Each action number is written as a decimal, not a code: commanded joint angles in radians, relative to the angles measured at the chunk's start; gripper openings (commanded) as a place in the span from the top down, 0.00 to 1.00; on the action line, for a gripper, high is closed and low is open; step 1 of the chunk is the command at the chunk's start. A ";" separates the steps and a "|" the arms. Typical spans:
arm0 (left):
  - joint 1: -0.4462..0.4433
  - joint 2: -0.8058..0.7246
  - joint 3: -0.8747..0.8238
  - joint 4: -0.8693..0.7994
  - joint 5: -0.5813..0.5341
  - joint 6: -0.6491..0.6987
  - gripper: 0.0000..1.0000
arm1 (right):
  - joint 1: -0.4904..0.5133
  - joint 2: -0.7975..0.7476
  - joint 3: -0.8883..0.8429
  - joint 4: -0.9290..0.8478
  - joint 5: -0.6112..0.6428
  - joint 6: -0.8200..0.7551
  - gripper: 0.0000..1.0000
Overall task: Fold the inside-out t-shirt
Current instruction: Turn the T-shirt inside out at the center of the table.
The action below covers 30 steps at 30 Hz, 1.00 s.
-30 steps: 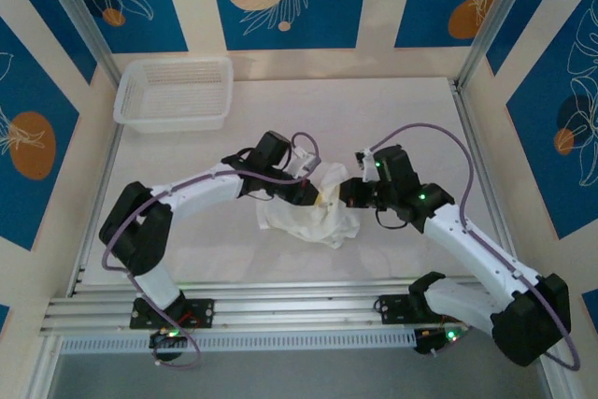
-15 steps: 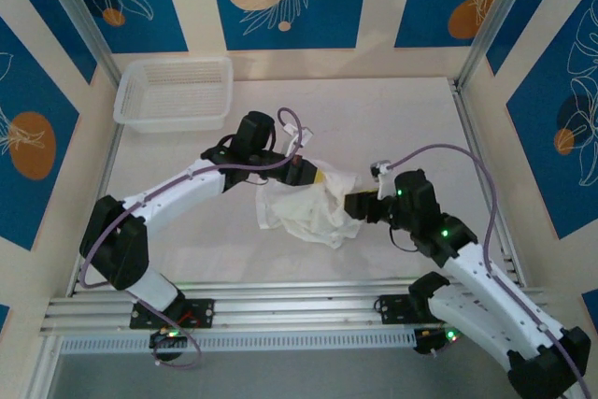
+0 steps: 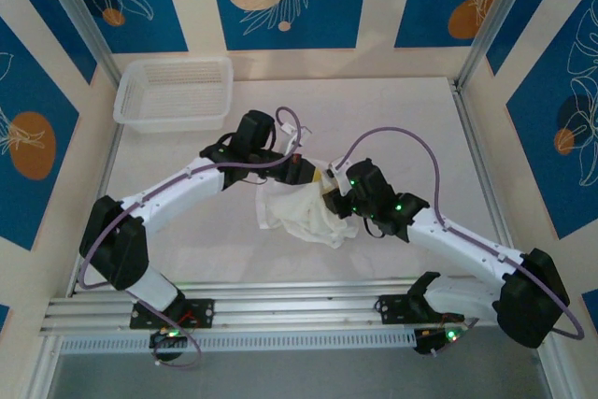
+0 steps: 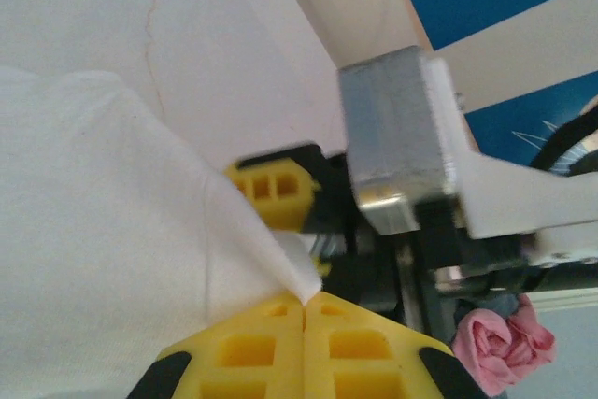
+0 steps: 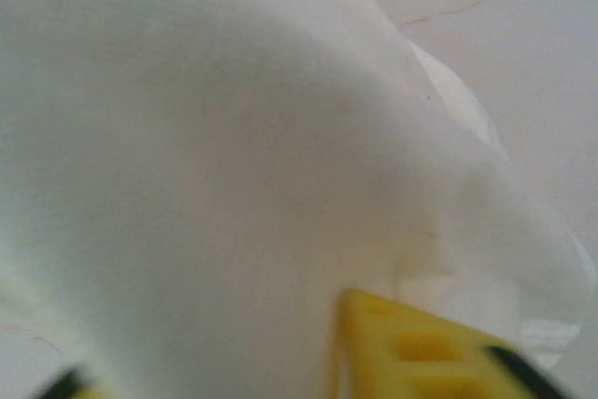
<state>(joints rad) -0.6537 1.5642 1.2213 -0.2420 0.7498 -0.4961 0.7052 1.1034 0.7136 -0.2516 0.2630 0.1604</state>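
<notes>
Though blurred cloth hides most of its fingers, the right gripper [image 3: 333, 201] is partly open. The t-shirt [image 3: 301, 214] lies crumpled at the centre of the table [image 3: 411, 128]. The left gripper [image 4: 306, 310], at its 12 o'clock edge, pinches a corner. The right arm reaches in at 3 o'clock.

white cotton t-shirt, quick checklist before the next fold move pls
1. Hold by the left gripper on the plain white cotton t-shirt: ok, shut on a fabric edge.
2. Hold by the right gripper: not yet, its fingers are partly open.
3. Shirt spread flat: not ok, it is a bunched heap.
4. White plastic mesh basket apart from the shirt: ok, at the far left corner.
5. Room between the grippers: not ok, they sit close together over the heap.
</notes>
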 commanded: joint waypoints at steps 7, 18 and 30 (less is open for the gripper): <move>0.112 0.103 0.000 -0.166 -0.443 0.196 1.00 | -0.150 -0.265 -0.029 0.135 -0.804 0.238 1.00; 0.114 -0.210 -0.196 -0.001 -0.487 0.183 0.42 | -0.416 -0.244 -0.066 0.239 -0.802 0.486 1.00; -0.097 -0.245 -0.332 0.381 -0.251 -0.075 0.59 | -0.429 -0.194 -0.046 0.220 -0.769 0.496 1.00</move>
<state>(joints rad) -0.7368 1.2564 0.9031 0.0334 0.4583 -0.5007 0.2810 0.9146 0.6430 -0.0154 -0.5011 0.6399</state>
